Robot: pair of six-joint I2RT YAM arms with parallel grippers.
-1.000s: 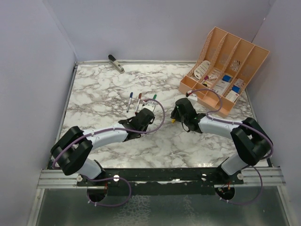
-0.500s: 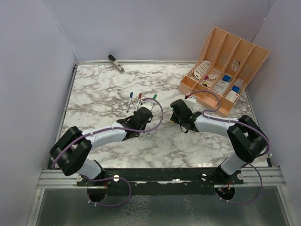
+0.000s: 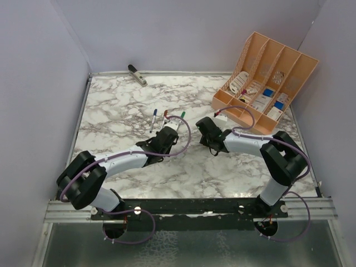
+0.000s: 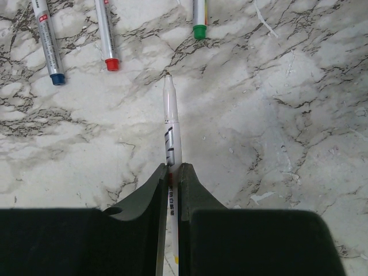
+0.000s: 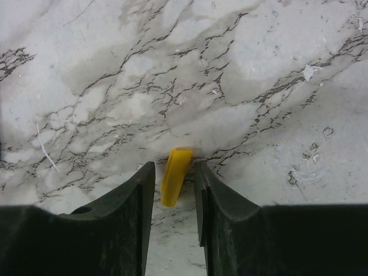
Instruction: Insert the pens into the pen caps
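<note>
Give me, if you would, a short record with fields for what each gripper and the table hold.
left gripper: shut on an uncapped pen, tip pointing away
right gripper: yellow cap between its fingers, not yet held
on the table: blue-ended pen, red-ended pen, green-ended pen, side by side
far right corner: orange organizer
far left edge: dark clip-like object

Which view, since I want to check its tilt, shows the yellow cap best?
The right wrist view: the yellow cap sits large and tilted between the fingers of the right gripper. In the top external view it cannot be made out; the left wrist view misses it.
</note>
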